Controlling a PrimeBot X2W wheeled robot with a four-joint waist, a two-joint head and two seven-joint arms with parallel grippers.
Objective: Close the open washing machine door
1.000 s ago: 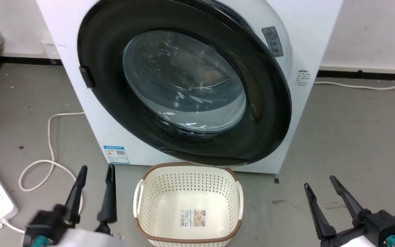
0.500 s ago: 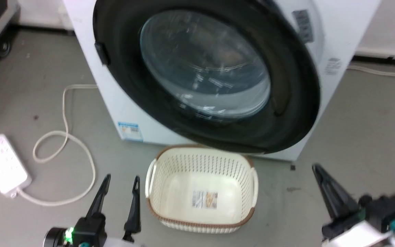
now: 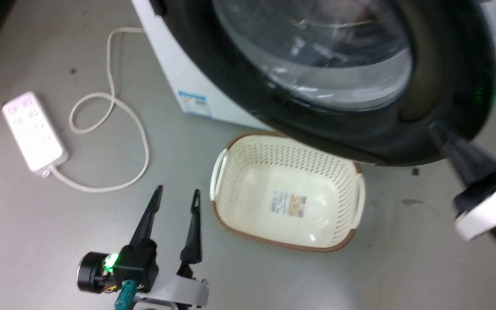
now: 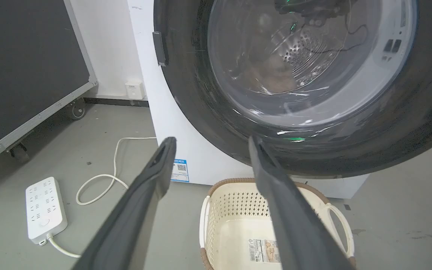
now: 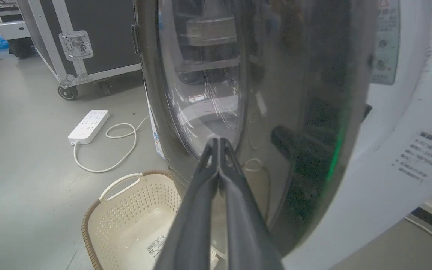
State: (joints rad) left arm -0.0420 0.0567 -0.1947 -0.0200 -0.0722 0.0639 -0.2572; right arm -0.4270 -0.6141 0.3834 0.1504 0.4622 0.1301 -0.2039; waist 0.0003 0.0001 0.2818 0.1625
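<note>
Head view: washing machine door (image 3: 330,64) not yet shut, hanging out above the far rim of the cream basket (image 3: 291,157). Wide glossy black rim, bulging clear glass centre, somewhat blurred. Up and to the right of the basket, right gripper (image 3: 436,131): 2 fingers pressed together, nothing between them, tips at the door's lower black rim; touching or just short, cannot tell. Low, just left of the basket, left gripper (image 3: 177,190): 2 fingers spread, holding nothing, well apart from the door.

Left wrist view: spread fingers of the left gripper (image 4: 211,140) pointing over the basket (image 4: 234,204) toward the washing machine door (image 4: 306,75) above it. Perforated steel drum (image 4: 302,48) visible through the glass bowl. Black tab (image 4: 158,48) on the rim, up and left of the basket.

Right wrist view: washing machine door (image 5: 268,112) nearly edge-on, above and behind the basket (image 5: 126,210). Plain gap between the black rim and the white machine front (image 5: 396,123) on the side away from the basket, so open by a fair angle. Tips of the right gripper (image 5: 219,141) squeezed together, lined up with the band where glass meets rim; contact not certain.

Judged: approach about done, closing push not begun. Left to do: press the rim toward the machine front until flush and latched.
</note>
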